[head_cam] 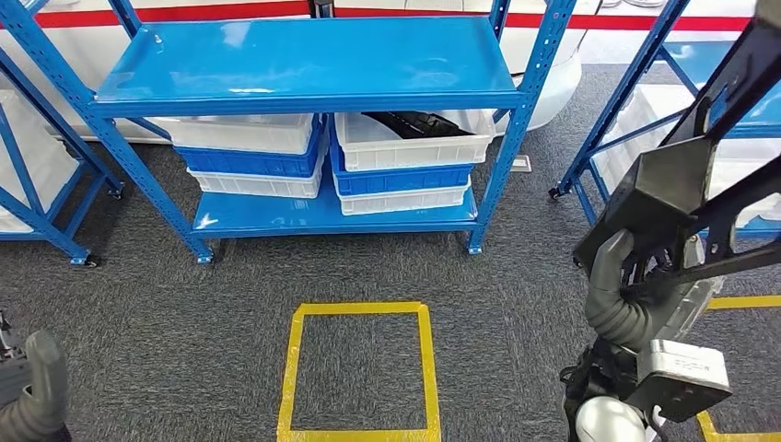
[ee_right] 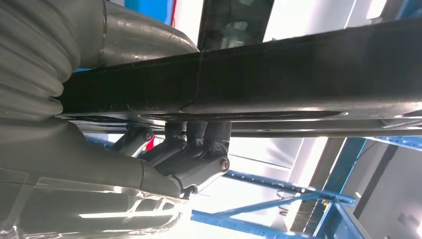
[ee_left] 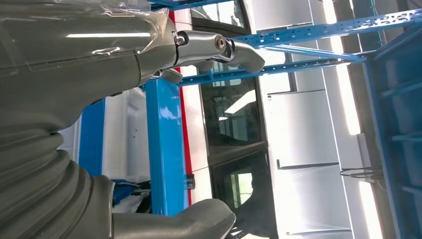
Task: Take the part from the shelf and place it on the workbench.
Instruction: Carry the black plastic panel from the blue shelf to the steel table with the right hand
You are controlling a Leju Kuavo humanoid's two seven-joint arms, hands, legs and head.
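A long black part (head_cam: pixel 681 193) with a boxy end stands up at the right of the head view. My right hand (head_cam: pixel 635 295) grips it from below. The right wrist view shows the same part (ee_right: pixel 278 74) as a dark bar, with the fingers (ee_right: pixel 194 149) curled around it. My left hand (head_cam: pixel 32 387) hangs low at the left edge and holds nothing. Its fingers (ee_left: pixel 219 50) and thumb are spread apart in the left wrist view. Another black part (head_cam: pixel 414 122) lies in a white bin (head_cam: pixel 414 147) on the blue shelf.
The blue shelf (head_cam: pixel 304 64) stands straight ahead, with stacked white and blue bins (head_cam: pixel 253 161) on its lower level. More blue racks flank it on the left and on the right (head_cam: pixel 635 92). A yellow tape square (head_cam: pixel 359 368) marks the grey carpet in front.
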